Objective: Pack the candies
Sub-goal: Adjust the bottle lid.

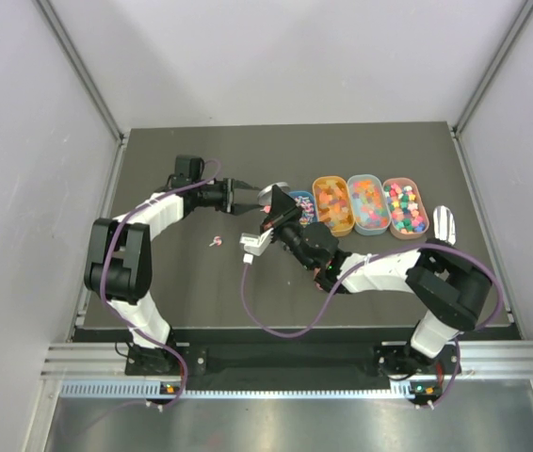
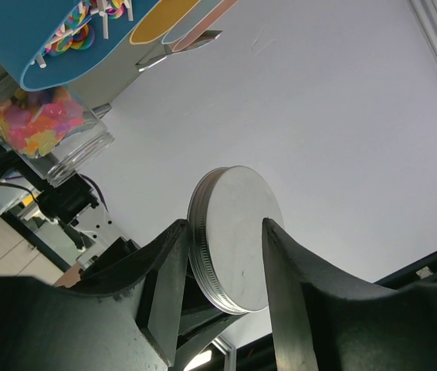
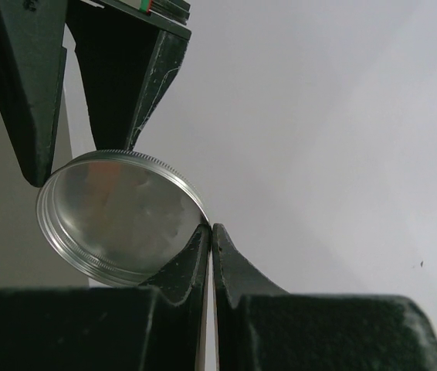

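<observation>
The candies fill the orange (image 1: 333, 204), teal (image 1: 367, 203) and pink (image 1: 405, 207) trays, and one loose sweet (image 1: 216, 242) lies on the mat. In the left wrist view a clear jar (image 2: 45, 127) holds pink and yellow candies. My left gripper (image 1: 248, 196) (image 2: 222, 247) is part open around a round metal lid (image 1: 271, 195) (image 2: 238, 236) and does not grip it yet. My right gripper (image 1: 279, 209) (image 3: 212, 230) is shut, its tips touching the lid's rim (image 3: 118, 220). It pinches the rim.
A blue tray (image 1: 301, 207) (image 2: 87, 54) with lollipop-like sweets sits beside the right gripper. A white scoop (image 1: 444, 223) lies right of the pink tray. Grey walls enclose the dark mat (image 1: 201, 292) on three sides.
</observation>
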Action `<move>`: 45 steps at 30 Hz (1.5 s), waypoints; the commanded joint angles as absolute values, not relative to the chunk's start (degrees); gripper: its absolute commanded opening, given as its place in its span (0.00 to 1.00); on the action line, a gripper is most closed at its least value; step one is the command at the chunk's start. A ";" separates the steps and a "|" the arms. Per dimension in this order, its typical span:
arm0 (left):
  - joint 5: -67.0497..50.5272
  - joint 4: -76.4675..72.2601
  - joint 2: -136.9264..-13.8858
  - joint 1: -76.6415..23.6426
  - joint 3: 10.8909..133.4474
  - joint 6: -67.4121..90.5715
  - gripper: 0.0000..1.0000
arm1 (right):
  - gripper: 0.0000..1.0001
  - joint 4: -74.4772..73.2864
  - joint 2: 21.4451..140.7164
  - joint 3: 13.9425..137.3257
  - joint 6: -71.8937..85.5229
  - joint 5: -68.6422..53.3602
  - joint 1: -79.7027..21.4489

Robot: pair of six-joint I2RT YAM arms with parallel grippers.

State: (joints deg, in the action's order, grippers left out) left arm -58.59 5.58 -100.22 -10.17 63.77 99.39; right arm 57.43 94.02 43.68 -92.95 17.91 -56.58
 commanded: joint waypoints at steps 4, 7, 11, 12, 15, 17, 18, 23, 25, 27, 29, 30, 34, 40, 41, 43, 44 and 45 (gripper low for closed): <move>-59.59 3.95 -97.21 -10.28 65.30 99.49 0.47 | 0.00 57.57 94.39 45.97 -92.20 18.37 -57.75; -59.59 4.22 -97.12 -10.28 65.13 99.32 0.47 | 0.00 57.57 94.57 45.88 -92.37 18.28 -57.66; -59.24 4.66 -96.68 -10.28 64.60 98.88 0.50 | 0.00 57.13 94.40 46.49 -92.38 18.81 -57.22; -59.33 4.57 -96.59 -10.28 64.51 98.88 0.50 | 0.00 56.95 94.05 46.32 -92.55 18.81 -57.13; -59.24 4.04 -96.59 -10.28 64.69 98.96 0.51 | 0.00 57.48 93.69 45.09 -93.51 18.63 -57.39; -59.24 4.13 -96.68 -10.28 64.78 99.05 0.50 | 0.00 57.22 93.78 45.35 -93.25 18.63 -57.30; -59.33 4.04 -96.68 -10.28 64.69 98.97 0.50 | 0.00 56.78 93.61 45.79 -93.08 18.72 -57.22; -59.06 4.04 -96.33 -10.28 64.16 98.70 0.49 | 0.00 56.52 94.13 47.11 -93.34 18.98 -57.30; -58.98 4.39 -96.07 -10.28 64.16 98.18 0.49 | 0.00 56.69 94.39 47.46 -93.78 18.81 -57.13; -58.89 4.48 -95.98 -10.28 63.99 98.17 0.49 | 0.00 56.51 94.22 47.90 -93.69 18.98 -56.95; -58.89 4.39 -95.89 -10.28 63.90 98.17 0.49 | 0.00 56.25 93.96 47.81 -93.69 19.16 -56.95; -58.97 4.22 -95.98 -10.28 63.98 98.26 0.49 | 0.00 56.34 93.87 47.20 -94.04 18.90 -57.13; -58.89 4.04 -95.98 -10.28 64.16 98.17 0.52 | 0.00 55.73 94.04 48.60 -94.13 19.07 -55.20; -58.89 2.90 -96.85 -10.20 65.21 99.58 0.58 | 0.00 55.20 92.20 45.36 -93.61 20.47 -58.35; -58.97 2.38 -97.20 -10.28 65.39 99.67 0.57 | 0.00 54.93 91.85 44.31 -92.82 20.65 -58.97; -58.89 1.67 -97.47 -10.20 65.65 100.02 0.51 | 0.00 54.67 91.06 43.42 -92.72 20.92 -60.38; -58.89 1.67 -97.56 -10.20 65.65 100.02 0.47 | 0.00 54.67 90.97 43.16 -92.64 21.00 -60.64; -58.89 1.32 -97.56 -10.20 65.65 100.11 0.45 | 0.00 54.41 90.97 43.07 -92.38 21.27 -60.82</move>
